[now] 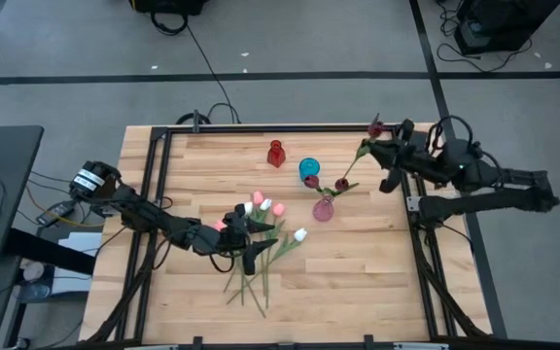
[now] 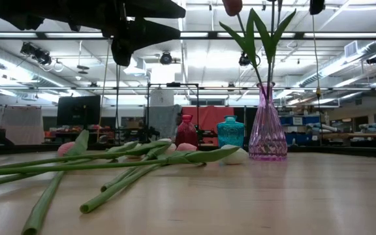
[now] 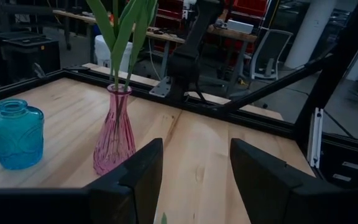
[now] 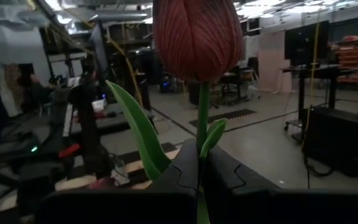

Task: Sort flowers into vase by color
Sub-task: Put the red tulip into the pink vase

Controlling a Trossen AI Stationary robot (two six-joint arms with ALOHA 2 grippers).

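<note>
Several tulips with white and pink heads lie in a pile on the table, their stems pointing at the near edge. My left gripper hovers open above this pile; its wrist view looks at the pink vase and the blue vase. The pink vase holds two maroon tulips. My right gripper is near the far right corner, shut on another maroon tulip. A red vase stands by the far edge. My right gripper pinches the maroon tulip's green stem between its two fingers, a short way below the head. The fingers lie across the stem. The head stands past them toward the far edge. The stem runs back toward the pink vase; its lower end cannot be made out.
The three vases stand close together in the table's far middle. In the low view the stems on the table stretch left of the pink vase. A black frame rail runs around the table. The near right of the table is bare wood.
</note>
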